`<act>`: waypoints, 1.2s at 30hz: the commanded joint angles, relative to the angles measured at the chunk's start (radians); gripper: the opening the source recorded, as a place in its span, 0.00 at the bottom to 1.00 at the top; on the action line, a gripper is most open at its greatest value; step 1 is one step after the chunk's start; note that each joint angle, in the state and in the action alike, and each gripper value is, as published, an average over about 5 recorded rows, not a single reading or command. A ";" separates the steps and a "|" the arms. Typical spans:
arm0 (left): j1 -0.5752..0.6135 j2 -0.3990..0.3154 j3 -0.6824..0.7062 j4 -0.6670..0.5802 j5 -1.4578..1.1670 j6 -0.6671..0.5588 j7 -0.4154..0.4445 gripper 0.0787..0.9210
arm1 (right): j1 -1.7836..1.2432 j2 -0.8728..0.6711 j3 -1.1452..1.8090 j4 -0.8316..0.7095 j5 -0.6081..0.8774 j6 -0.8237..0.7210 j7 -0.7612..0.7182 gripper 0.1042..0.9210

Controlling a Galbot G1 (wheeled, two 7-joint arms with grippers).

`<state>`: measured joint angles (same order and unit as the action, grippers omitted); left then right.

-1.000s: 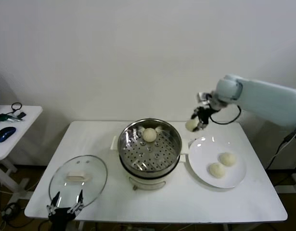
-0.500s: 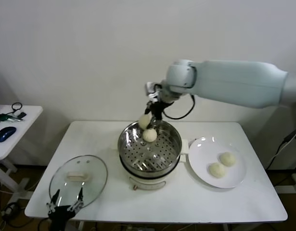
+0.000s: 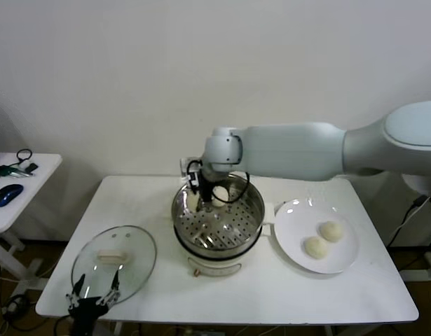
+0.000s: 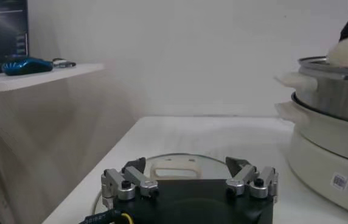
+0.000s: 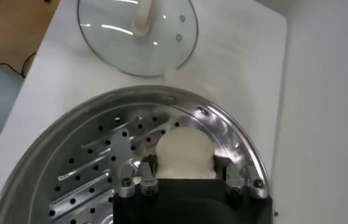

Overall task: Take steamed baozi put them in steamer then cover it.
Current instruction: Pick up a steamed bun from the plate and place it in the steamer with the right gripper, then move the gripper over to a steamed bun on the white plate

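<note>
I keep the left gripper [image 3: 94,299] parked at the table's near edge, fingers spread wide, beside the lid [image 3: 114,257] lying flat for covering later. Two baozi [image 3: 324,239] wait on the plate [image 3: 292,213]. Farther back, my right gripper [image 3: 199,199] is clamped on a bun [image 5: 185,152] low inside the steamer [image 3: 219,238], next to one already placed [image 3: 221,192].

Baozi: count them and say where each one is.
4. Two lie on the white plate, at and; one sits in the steamer at; one is held by the right gripper over the tray.
</note>
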<state>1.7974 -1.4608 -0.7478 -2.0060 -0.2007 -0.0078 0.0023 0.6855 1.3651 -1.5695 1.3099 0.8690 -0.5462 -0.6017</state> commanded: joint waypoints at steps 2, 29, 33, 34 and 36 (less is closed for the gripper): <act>-0.002 0.002 -0.001 0.003 -0.002 0.000 0.000 0.88 | -0.091 0.044 0.002 -0.054 -0.023 -0.025 0.035 0.64; -0.013 0.007 -0.003 0.001 -0.008 0.008 0.001 0.88 | 0.240 -0.302 -0.044 0.038 -0.134 0.259 -0.338 0.88; -0.024 0.007 -0.004 0.008 -0.008 0.007 0.001 0.88 | 0.319 -0.501 -0.160 0.115 -0.174 0.281 -0.386 0.88; -0.026 0.008 -0.004 0.010 -0.007 0.006 0.001 0.88 | 0.333 -0.554 -0.197 0.138 -0.192 0.282 -0.387 0.88; -0.028 0.008 -0.004 0.013 -0.007 0.003 0.001 0.88 | 0.350 -0.645 -0.259 0.178 -0.232 0.284 -0.384 0.88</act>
<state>1.7743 -1.4541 -0.7517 -1.9960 -0.2088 -0.0023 0.0025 0.9020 1.0166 -1.6917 1.3973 0.7116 -0.3401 -0.8650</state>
